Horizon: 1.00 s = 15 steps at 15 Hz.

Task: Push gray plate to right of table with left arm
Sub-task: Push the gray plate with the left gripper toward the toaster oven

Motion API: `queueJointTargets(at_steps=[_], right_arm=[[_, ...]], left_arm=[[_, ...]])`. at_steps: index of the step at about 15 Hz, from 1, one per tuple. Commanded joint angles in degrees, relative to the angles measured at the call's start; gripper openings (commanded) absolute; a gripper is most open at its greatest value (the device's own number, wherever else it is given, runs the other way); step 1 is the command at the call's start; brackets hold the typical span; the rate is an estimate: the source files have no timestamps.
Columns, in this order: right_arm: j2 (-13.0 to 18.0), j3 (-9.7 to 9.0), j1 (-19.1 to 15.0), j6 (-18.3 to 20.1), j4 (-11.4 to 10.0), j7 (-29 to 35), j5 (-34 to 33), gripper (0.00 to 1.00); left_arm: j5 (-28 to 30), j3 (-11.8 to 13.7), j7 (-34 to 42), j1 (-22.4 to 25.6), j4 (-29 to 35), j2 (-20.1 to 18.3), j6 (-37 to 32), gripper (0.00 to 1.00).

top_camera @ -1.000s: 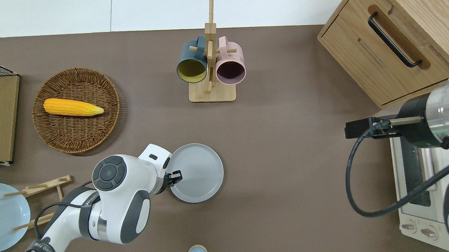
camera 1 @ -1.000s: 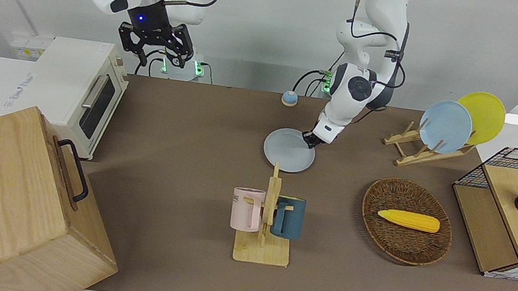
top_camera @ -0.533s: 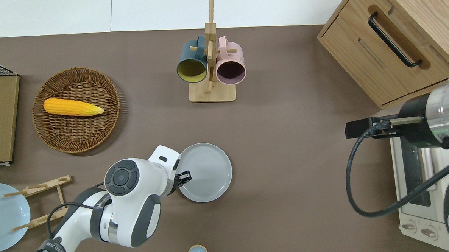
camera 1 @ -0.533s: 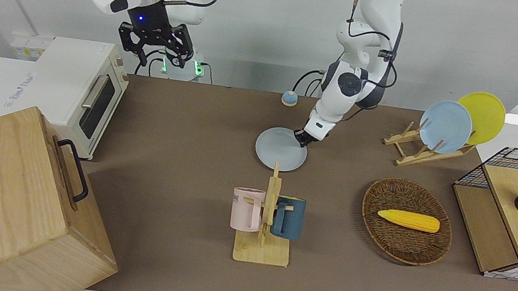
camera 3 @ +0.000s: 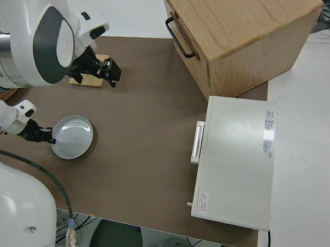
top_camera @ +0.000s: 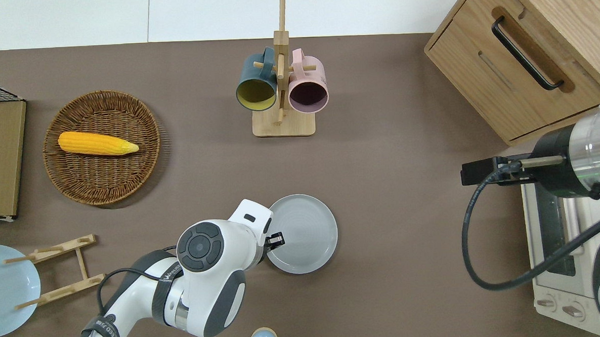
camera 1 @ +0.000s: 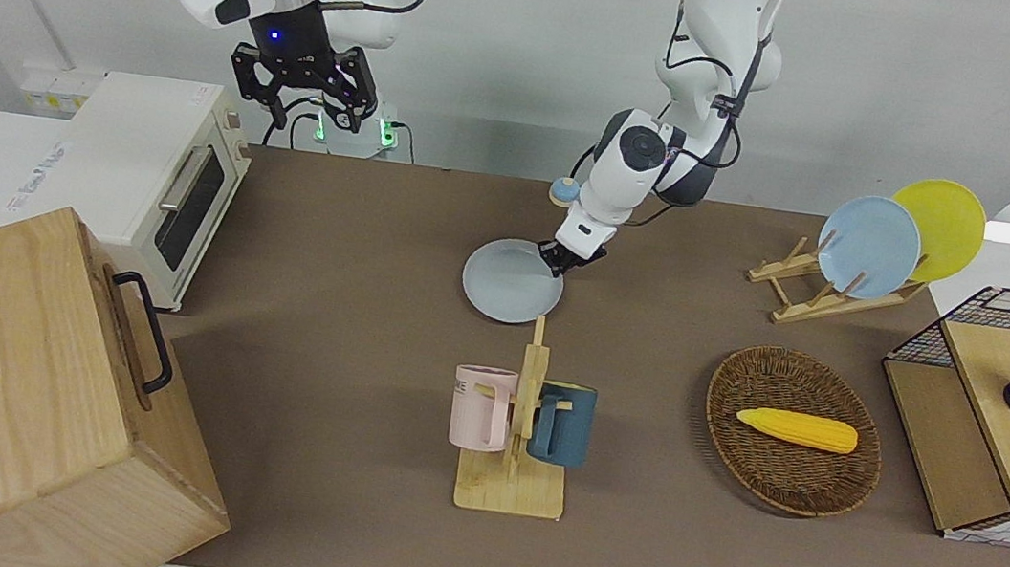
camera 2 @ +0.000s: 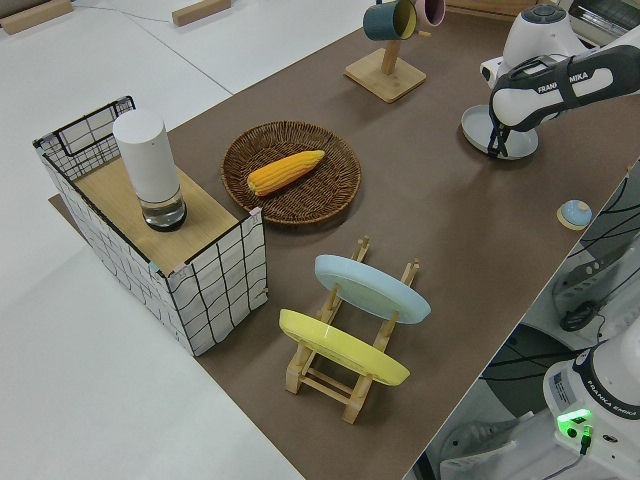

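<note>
While flat on the table (top_camera: 382, 185), the gray plate (top_camera: 303, 234) looks round and shallow.

The gray plate (top_camera: 303, 233) looks smooth and glazed, with a faint sheen, on a desk (top_camera: 395, 265) of matt brown surface. The basket (top_camera: 103, 182) is rough woven wicker; the mug stand (top_camera: 283, 126) and cabinet (top_camera: 476, 39) are pale, unvarnished-looking wood. The left arm (top_camera: 203, 274) wears glossy white plastic shells with dark gray caps.
</note>
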<state>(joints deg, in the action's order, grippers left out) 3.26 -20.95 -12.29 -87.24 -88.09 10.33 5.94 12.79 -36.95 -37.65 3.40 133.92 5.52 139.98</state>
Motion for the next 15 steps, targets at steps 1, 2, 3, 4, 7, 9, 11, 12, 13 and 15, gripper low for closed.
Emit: queueJointTargets(at_steps=[1, 2, 3, 4, 7, 9, 11, 12, 13, 15], right_arm=[[-0.4, -0.23, -0.4, 0.3, 0.8, 0.1, 0.9, 0.996], [-0.4, -0.23, -0.4, 0.3, 0.8, 0.1, 0.9, 0.996], [-0.4, -0.23, -0.4, 0.3, 0.8, 0.1, 0.9, 0.996], [-0.4, -0.23, -0.4, 0.3, 0.8, 0.1, 0.9, 0.996], [-0.4, -0.23, -0.4, 0.3, 0.8, 0.1, 0.9, 0.996], [-0.4, -0.23, -0.4, 0.3, 0.8, 0.1, 0.9, 0.996], [-0.4, -0.23, -0.4, 0.3, 0.8, 0.1, 0.9, 0.996], [-0.4, -0.23, -0.4, 0.3, 0.8, 0.1, 0.9, 0.996], [-0.4, -0.23, -0.4, 0.3, 0.8, 0.1, 0.9, 0.996], [-0.4, -0.23, -0.4, 0.3, 0.8, 0.1, 0.9, 0.996]], left_arm=[[0.3, 0.3, -3.9, -2.9, -1.0, 1.8, 2.8, 0.0], [0.3, 0.4, -4.6, -4.0, -1.0, 2.3, 3.9, 0.0], [0.1, 0.4, -5.5, -4.8, -1.1, 2.8, 5.0, 0.0], [-0.3, 0.4, -6.7, -5.8, -1.3, 3.5, 6.3, 0.0], [-0.6, 0.5, -8.3, -7.8, -2.4, 4.9, 7.2, 0.0], [-1.2, 0.5, -9.2, -8.7, -2.9, 5.0, 7.3, 0.0], [-2.2, 0.5, -10.6, -9.1, -3.3, 5.1, 7.5, 0.0], [-3.2, 0.5, -11.6, -9.4, -3.4, 5.8, 8.1, 0.0], [-4.4, 0.5, -13.0, -10.2, -3.7, 6.3, 8.6, 0.0], [-7.6, 0.5, -16.4, -10.9, -4.7, 7.7, 9.3, 0.0]])
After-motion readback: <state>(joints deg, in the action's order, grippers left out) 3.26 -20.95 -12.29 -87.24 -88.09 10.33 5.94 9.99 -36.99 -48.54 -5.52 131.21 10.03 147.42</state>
